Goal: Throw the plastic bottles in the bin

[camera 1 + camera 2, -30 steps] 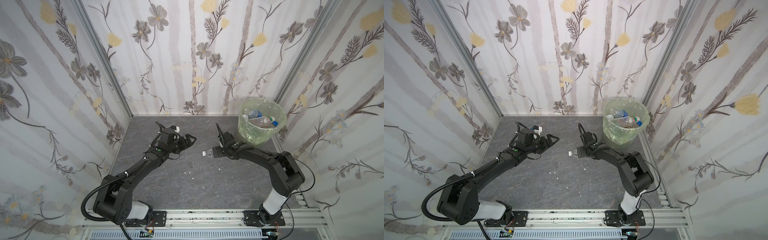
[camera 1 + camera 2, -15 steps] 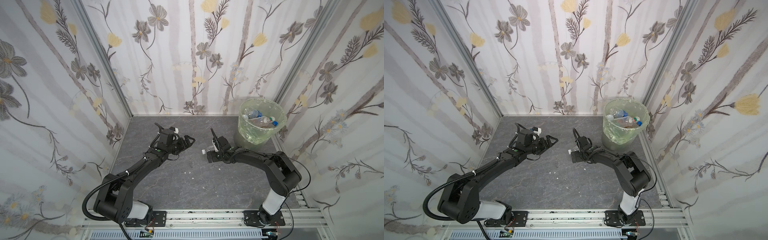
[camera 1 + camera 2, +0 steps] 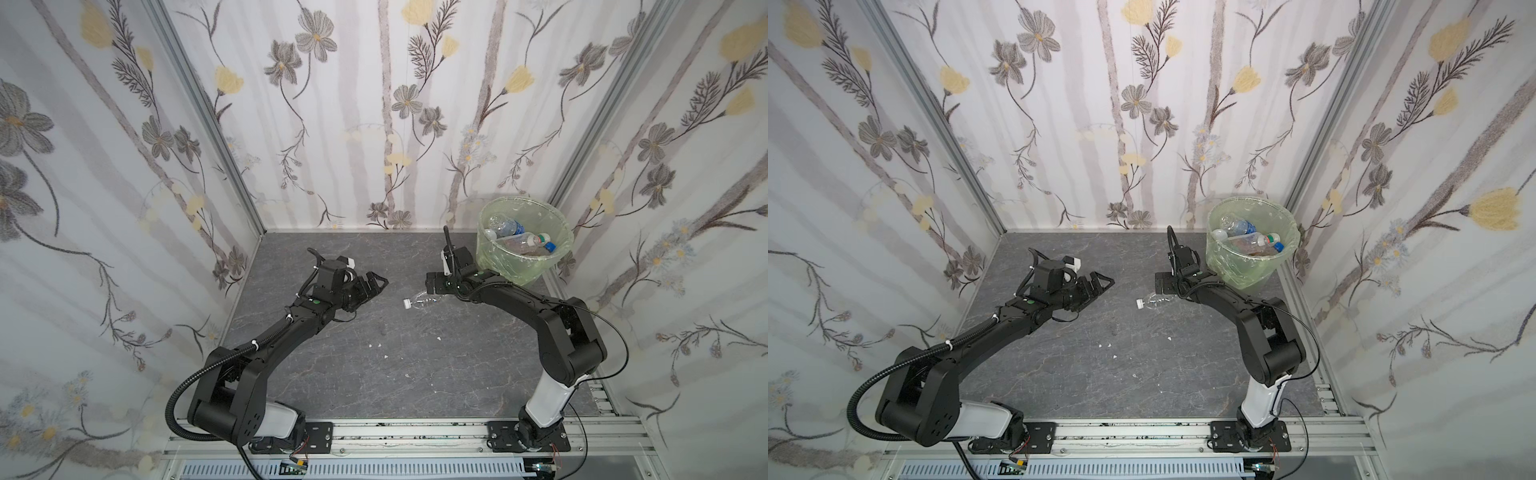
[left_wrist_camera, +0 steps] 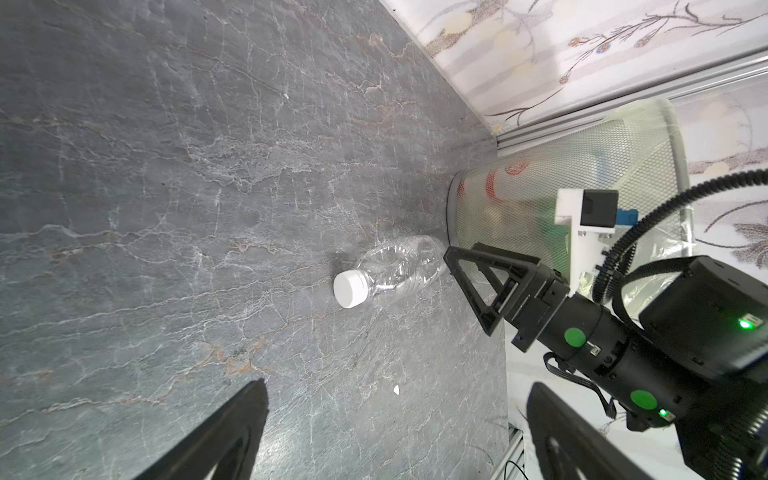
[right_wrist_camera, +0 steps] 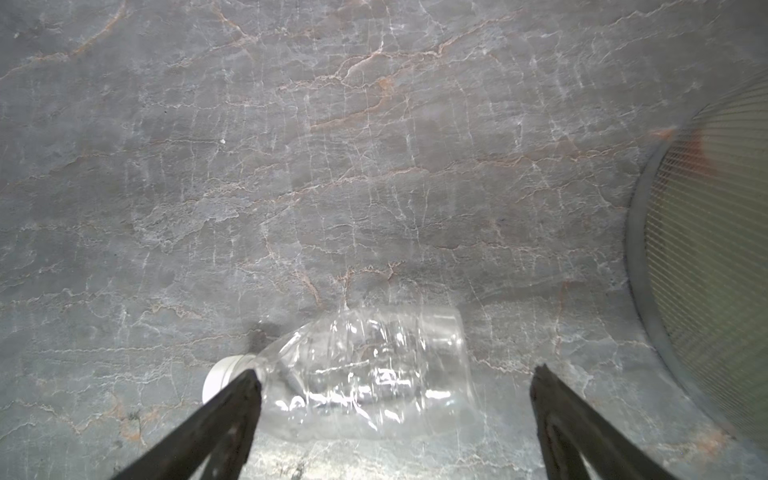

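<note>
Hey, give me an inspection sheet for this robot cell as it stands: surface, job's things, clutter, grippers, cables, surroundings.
Surface: grey stone-look table.
Job's things: one clear bottle lying on the table; several bottles inside the bin, which stands in the far right corner.
Clutter: small white scraps mid-table.
Grippers: left gripper open, empty; right gripper open, at the bottle, not gripping it.
Cables: black conduit loops by the left base; thin cable arcs off the right arm.
Surroundings: floral walls on three sides; metal rail in front.

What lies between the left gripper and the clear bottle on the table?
Only bare grey tabletop and one tiny white fleck separate the left gripper from the clear bottle; the left wrist view shows it.
</note>
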Available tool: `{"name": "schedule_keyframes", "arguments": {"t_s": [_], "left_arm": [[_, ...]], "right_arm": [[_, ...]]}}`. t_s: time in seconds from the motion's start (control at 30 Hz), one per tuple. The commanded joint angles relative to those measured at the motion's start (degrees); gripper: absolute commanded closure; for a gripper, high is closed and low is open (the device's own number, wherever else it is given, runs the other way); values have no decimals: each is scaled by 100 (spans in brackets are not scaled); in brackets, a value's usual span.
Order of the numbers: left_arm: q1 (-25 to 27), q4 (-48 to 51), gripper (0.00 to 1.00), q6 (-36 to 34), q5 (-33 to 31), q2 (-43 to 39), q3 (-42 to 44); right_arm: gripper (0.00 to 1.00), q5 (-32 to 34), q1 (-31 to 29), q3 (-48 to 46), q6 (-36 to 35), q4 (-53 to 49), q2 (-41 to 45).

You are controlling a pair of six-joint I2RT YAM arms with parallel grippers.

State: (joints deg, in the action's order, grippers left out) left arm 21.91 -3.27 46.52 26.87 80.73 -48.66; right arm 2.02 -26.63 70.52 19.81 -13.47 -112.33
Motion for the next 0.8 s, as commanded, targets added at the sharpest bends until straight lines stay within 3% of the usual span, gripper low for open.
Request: {"name": "schedule_keyframes", "arguments": {"t_s": [0.0,0.27,0.77], "left_arm": [[6,-146,0,36,73,44,63],[7,-147,0,-10,82,120,172],[-175,-148,0,-143,146,24,341]], "right_arm": [[0,-221,21,135,-30,5,-209],[0,-461,-73,-109,151,216,-319],[0,-605,-1012,-832,1099,653,440]]}}
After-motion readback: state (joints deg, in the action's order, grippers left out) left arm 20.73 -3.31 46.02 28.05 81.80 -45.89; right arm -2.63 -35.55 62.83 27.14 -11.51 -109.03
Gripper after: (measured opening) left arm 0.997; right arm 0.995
